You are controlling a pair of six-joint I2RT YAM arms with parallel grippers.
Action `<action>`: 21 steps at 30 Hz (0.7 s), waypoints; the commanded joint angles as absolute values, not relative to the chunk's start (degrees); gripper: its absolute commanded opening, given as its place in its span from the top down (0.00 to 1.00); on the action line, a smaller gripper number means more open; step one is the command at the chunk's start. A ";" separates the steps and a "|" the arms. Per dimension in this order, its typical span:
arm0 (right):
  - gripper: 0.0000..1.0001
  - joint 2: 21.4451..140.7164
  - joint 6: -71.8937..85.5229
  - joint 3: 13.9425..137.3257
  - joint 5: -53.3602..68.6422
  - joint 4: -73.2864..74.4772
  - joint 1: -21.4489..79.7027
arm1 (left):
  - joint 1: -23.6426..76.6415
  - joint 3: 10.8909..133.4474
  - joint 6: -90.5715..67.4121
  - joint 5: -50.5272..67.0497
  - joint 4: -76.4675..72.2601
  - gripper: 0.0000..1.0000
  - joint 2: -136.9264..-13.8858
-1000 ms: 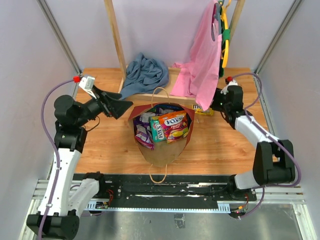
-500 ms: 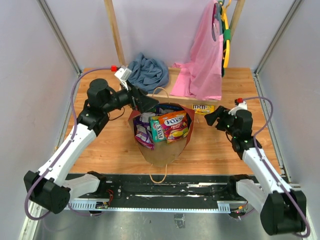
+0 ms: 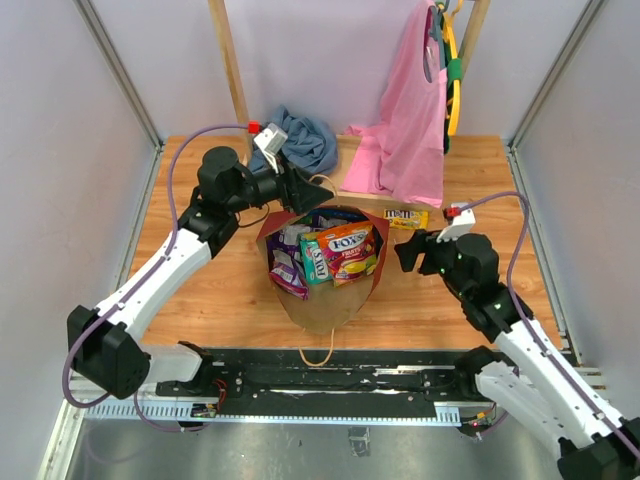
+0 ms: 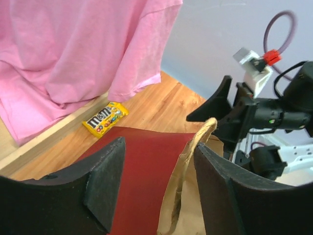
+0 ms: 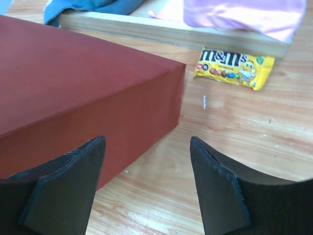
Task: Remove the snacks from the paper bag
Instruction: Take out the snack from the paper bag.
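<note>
The paper bag [image 3: 325, 305], red outside and brown inside, lies open in the middle of the table. Inside it are several snacks: an orange-pink Fox's packet [image 3: 349, 245], a green packet [image 3: 314, 262] and purple packets [image 3: 288, 262]. A yellow M&M's packet [image 3: 407, 216] lies on the wood to the right of the bag's far rim. My left gripper [image 3: 305, 192] is open, and its jaws straddle the bag's far rim [image 4: 142, 171] and twine handle [image 4: 203, 134]. My right gripper [image 3: 405, 250] is open and empty, well above the table beside the bag's red right side [image 5: 73, 88].
A pink garment [image 3: 405, 130] hangs from a wooden rack at the back right, over a wooden rail [image 5: 166, 34]. A blue-grey cloth [image 3: 300, 140] lies at the back. Grey walls close in both sides. The right arm [image 4: 264, 112] shows beyond the bag in the left wrist view.
My left gripper has swung right onto the bag's far rim. My right gripper has drawn back from the M&M's packet to the bag's right side.
</note>
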State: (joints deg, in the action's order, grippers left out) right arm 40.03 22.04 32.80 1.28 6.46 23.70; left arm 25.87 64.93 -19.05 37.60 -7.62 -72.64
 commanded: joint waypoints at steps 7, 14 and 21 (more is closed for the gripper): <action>0.34 39.34 0.86 39.46 -35.21 -1.03 59.64 | 26.89 65.72 -14.54 38.51 -10.47 0.78 -73.77; 0.32 59.38 -9.47 48.09 -39.69 -6.29 74.16 | 26.89 62.27 -16.12 38.21 -13.81 0.93 -73.90; 0.27 68.94 -8.46 54.42 -35.68 -6.90 74.33 | 26.89 59.87 -16.25 36.78 -14.96 0.99 -71.93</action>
